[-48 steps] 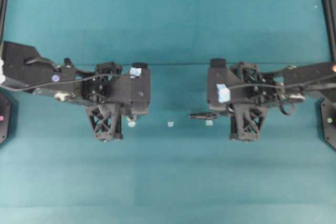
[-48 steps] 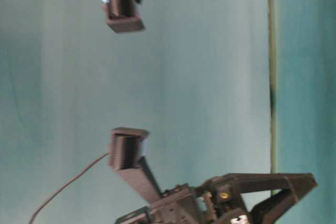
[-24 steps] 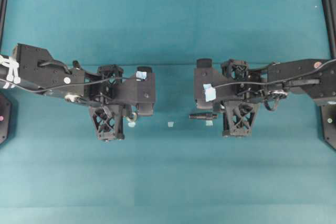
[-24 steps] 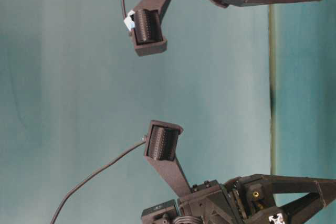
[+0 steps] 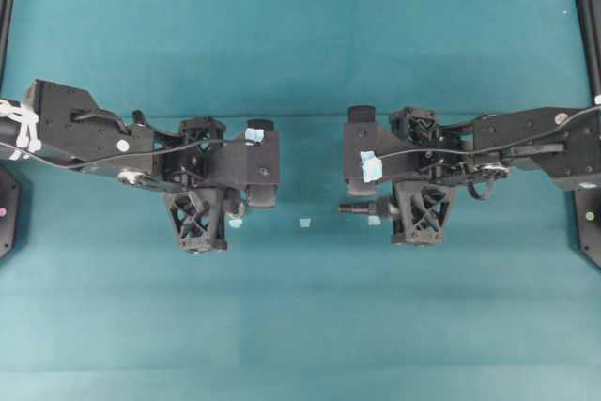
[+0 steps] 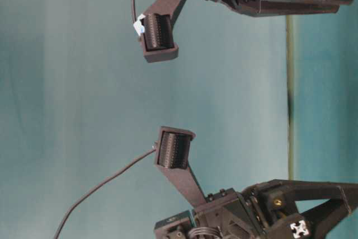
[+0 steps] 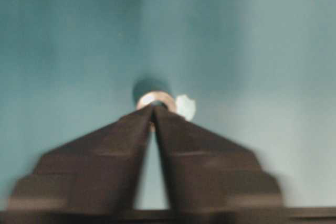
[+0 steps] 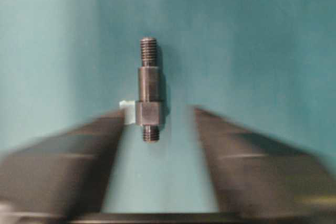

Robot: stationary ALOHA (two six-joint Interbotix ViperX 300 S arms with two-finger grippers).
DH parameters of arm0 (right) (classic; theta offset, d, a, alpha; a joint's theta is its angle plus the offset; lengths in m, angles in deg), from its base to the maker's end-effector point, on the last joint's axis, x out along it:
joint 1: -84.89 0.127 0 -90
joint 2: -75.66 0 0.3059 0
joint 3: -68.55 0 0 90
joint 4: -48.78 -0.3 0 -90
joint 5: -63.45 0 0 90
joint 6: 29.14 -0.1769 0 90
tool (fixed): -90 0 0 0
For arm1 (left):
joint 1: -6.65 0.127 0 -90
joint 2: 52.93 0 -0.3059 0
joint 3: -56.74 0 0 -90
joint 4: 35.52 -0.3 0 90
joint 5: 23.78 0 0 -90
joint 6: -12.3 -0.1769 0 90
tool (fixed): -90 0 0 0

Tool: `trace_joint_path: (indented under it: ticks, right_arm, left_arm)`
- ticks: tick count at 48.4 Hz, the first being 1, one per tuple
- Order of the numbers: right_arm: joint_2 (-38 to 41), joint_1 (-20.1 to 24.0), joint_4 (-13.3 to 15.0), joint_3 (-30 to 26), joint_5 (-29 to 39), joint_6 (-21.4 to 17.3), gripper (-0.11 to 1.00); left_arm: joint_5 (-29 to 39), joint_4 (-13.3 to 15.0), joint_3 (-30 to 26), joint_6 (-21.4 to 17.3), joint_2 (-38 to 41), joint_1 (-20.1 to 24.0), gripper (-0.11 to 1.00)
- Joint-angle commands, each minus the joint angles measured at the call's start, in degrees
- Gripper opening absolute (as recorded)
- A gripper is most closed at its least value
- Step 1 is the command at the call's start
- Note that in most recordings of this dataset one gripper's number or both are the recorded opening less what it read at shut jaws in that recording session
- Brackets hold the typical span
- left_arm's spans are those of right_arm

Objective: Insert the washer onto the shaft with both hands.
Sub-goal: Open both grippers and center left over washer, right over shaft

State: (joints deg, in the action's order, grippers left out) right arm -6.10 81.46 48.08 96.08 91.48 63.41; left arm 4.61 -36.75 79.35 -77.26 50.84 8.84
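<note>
Left gripper [image 7: 153,109] has its fingertips pinched together, tips right at the washer [image 7: 155,100] on the teal table [image 5: 300,326], next to a pale tape bit [image 7: 185,106]. Right gripper [image 8: 160,116] is spread apart, the shaft [image 8: 148,88] lying loose between its blurry fingers [image 8: 79,153], not gripped.

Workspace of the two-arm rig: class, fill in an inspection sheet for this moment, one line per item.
Surface: teal table, bare in front of the arms.
Job's things: washer lies just beyond the left fingertips; shaft lies flat, no washer on it.
Clutter: pale tape squares, one beside the washer.
Grippers: left gripper tips together, blurred; right gripper open, astride the shaft.
Cables: black cable draped along the left arm, another along the right.
Surroundings: black rails at the side edges.
</note>
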Motion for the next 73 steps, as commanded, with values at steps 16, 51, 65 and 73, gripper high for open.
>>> trace_joint_path:
  ticks: [16,51,65,73]
  right_arm:
    - [1.32,-0.18,0.09,-0.44,-0.44,-0.18,0.86]
    - [3.43,-0.09,0.09,2.81,-4.92,-0.09,0.86]
    - [4.83,0.00,0.09,2.46,-6.42,-0.09,0.86]
    - [6.06,0.00,0.09,2.37,-7.12,0.00,0.86]
  left_arm:
    - [0.97,-0.09,-0.18,0.97,0.53,0.26,0.91]
    - [-4.39,-0.09,0.62,1.05,4.75,0.26,0.90]
    - [-4.83,-0.09,0.70,1.05,5.63,0.18,0.90]
    - [-4.83,-0.09,1.14,1.05,5.63,0.26,0.90]
